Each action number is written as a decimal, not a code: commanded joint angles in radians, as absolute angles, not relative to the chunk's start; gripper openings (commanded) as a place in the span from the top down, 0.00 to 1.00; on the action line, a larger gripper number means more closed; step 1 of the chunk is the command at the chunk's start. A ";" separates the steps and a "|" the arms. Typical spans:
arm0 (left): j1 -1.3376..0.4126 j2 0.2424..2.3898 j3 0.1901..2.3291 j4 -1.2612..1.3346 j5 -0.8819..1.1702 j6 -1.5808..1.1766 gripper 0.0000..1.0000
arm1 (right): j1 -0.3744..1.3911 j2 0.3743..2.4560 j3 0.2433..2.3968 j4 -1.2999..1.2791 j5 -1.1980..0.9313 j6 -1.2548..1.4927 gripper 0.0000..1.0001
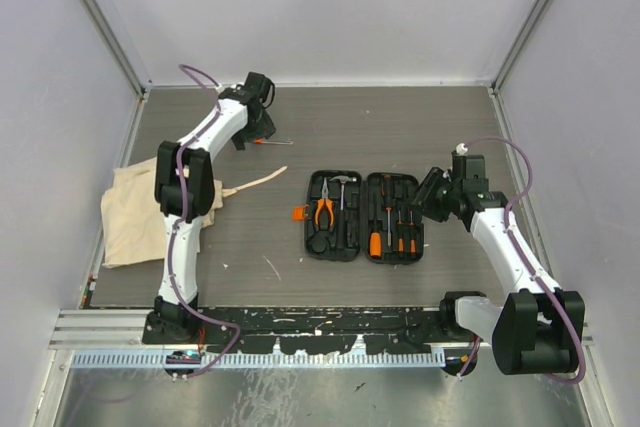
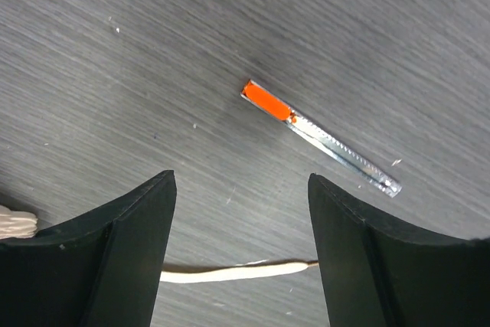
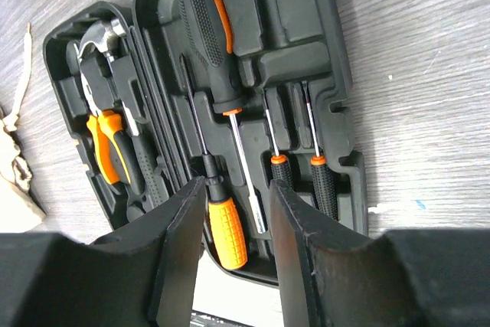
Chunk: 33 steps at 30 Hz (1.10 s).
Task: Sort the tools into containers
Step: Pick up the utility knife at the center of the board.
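Observation:
The black tool case (image 1: 362, 215) lies open in the middle of the table. In it are the hammer (image 3: 99, 40), the orange-and-black pliers (image 3: 111, 147), a large black-and-orange screwdriver (image 3: 205, 28), an orange-handled screwdriver (image 3: 227, 231) and two thin drivers (image 3: 315, 170). My right gripper (image 3: 237, 197) is open just above the case's right half (image 1: 428, 199), its fingers to either side of the orange-handled screwdriver. A thin orange-tipped driver (image 2: 321, 137) lies loose at the far left (image 1: 270, 141). My left gripper (image 2: 241, 189) is open above the table just short of it (image 1: 248, 139).
The beige cloth bag (image 1: 140, 212) lies flat at the left edge. Its pale cord (image 1: 262, 181) trails toward the case and passes under my left fingers (image 2: 237, 272). An orange latch (image 1: 299, 213) sticks out of the case's left side. Walls enclose the table.

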<state>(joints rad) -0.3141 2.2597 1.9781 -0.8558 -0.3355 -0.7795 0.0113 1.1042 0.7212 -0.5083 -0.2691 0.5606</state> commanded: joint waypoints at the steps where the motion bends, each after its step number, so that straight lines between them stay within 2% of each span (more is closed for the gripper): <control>1: -0.311 2.298 2.075 -0.904 -0.385 -0.887 0.29 | 0.012 1.087 0.715 -0.480 -0.301 0.567 0.55; 14: -0.314 2.427 2.245 -1.030 -0.403 -0.975 0.30 | 0.012 1.081 0.703 -0.491 -0.311 0.552 0.55; 19: -0.316 2.436 2.229 -1.013 -0.398 -0.955 0.38 | 0.012 1.079 0.705 -0.498 -0.311 0.548 0.55; 30: -0.316 2.427 2.160 -0.957 -0.371 -0.870 0.66 | 0.012 1.087 0.704 -0.498 -0.319 0.542 0.55; 33: -0.316 2.412 2.138 -0.944 -0.367 -0.849 0.70 | 0.012 1.090 0.704 -0.497 -0.322 0.543 0.55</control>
